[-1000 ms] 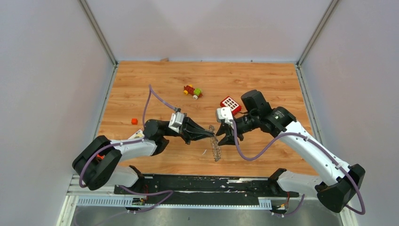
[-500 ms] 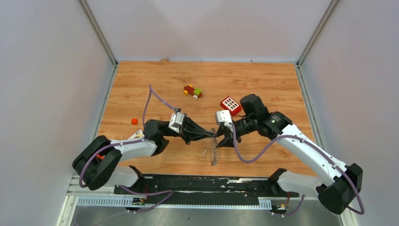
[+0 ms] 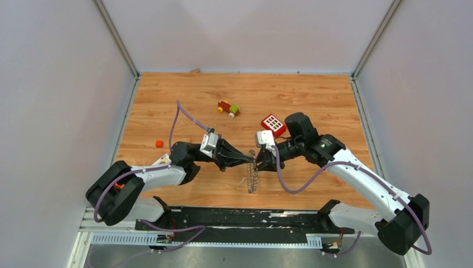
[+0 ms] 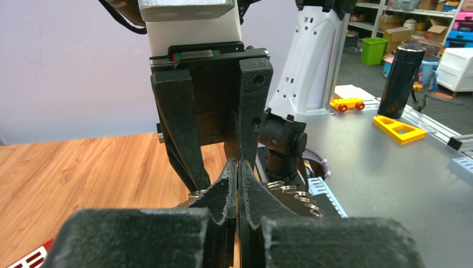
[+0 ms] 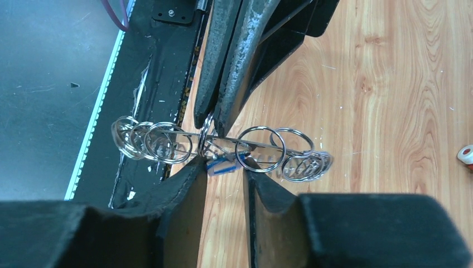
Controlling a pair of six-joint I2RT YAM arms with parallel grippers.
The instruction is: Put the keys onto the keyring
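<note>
Mid-front of the tabletop (image 3: 312, 95), above the wood: left tool (image 3: 253, 162) and right tool (image 3: 261, 166) facing each other, tip to tip, nearly touching.

Left tool: jaws pressed flat together, no gap showing. Pinches the thin wire of the keyring (image 3: 252, 180) right at the fingertips.

Keyring, from above: hangs edge-on below the 2 tools, a narrow grey strip running toward the near edge. Both ends well clear of the wood.

Keyring, from the right wrist: a thin wire strung with many silver split rings, bunched at both ends, a few loose in the middle. Crosses just ahead of the right tool's fingertips, side to side.

Right tool: jaws narrow, a slim gap between the 2 pads. Blue-headed piece (image 5: 222, 166) sits at the mouth of that gap, just under the wire and against the rings. Cannot tell whether pinched or only lying between the tips.

Elsewhere on the tabletop: red block (image 3: 273, 123) with white squares, just behind the right wrist. Small red-yellow-green toy (image 3: 228, 108) farther back, near centre. Tiny orange piece (image 3: 159, 143) off to the left, well apart from everything else.
</note>
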